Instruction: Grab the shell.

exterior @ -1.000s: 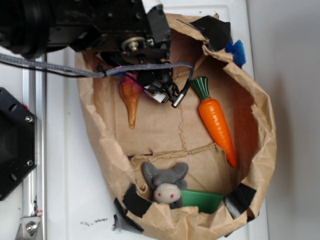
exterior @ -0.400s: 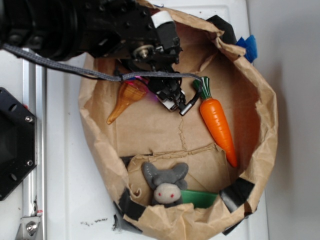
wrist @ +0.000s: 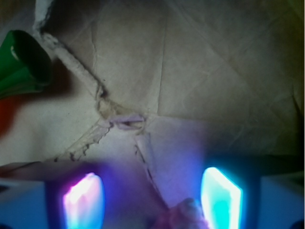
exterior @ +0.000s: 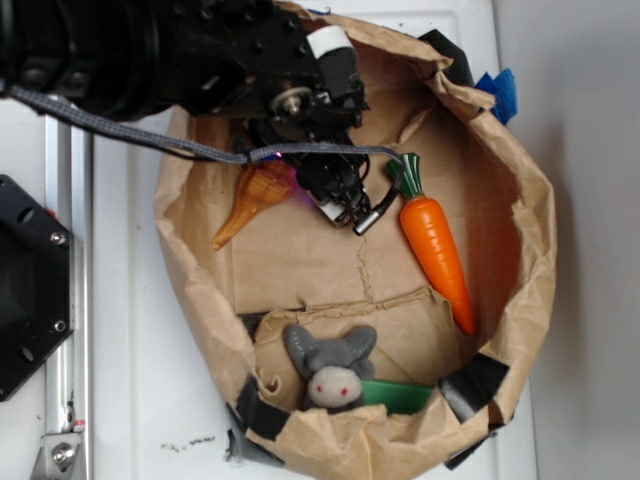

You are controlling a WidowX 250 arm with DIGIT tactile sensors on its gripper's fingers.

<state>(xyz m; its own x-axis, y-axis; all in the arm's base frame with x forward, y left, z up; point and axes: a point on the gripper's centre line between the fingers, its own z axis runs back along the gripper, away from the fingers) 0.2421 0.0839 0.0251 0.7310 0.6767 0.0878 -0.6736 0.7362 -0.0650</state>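
Desk (exterior: 130, 380): white, smooth surface, with a few small dark specks near its lower edge. A metal rail (exterior: 62, 300) runs along its left side, beside a black plate (exterior: 30, 290) fixed with screws. Lying directly on the desk: one brown paper bag (exterior: 190, 300), opened wide, rim rolled down and patched with black tape (exterior: 262, 412).

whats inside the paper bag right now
The paper bag holds the shell, a carrot, a grey plush toy and a green piece. The arm covers its upper left.
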